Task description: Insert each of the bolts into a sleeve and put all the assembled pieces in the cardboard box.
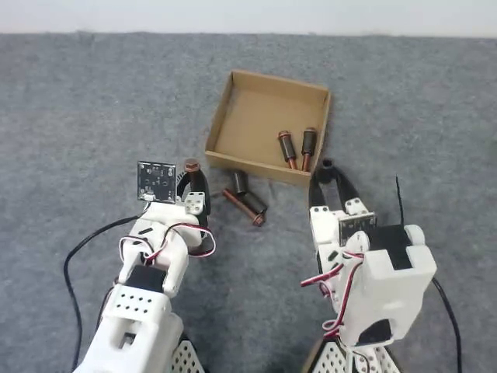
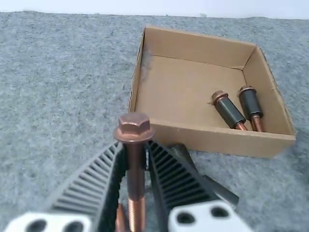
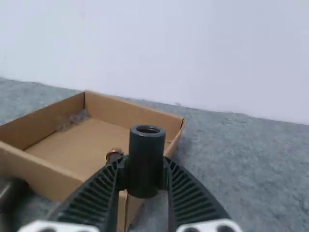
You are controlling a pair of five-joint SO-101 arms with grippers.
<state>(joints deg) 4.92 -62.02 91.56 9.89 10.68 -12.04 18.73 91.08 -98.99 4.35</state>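
Lower shank of the bolt (image 2: 133,133) cut off at the frame edge in the left wrist view; hex head clear, poking up past the fingertips. Pinched upright in the left claw (image 2: 135,147), just short of the near wall of the cardboard box (image 2: 218,141). Bottom end of the sleeve (image 3: 146,157) visible between the ribbed fingers of the right claw (image 3: 145,169); open bore visible at the top. Right claw clamped on that sleeve, held upright beside the box's near right corner. Two assembled pieces (image 1: 287,146) lying side by side inside the box, toward its right wall; in the right wrist view mostly hidden behind the held sleeve, just a copper bit showing. On the grey carpet (image 1: 93,116) between the claws, just in front of the box: two loose sleeves (image 1: 237,181) and a bare bolt (image 1: 251,206), touching or only close, hard to tell. Both sleeves partly hidden behind a left claw finger in the left wrist view.
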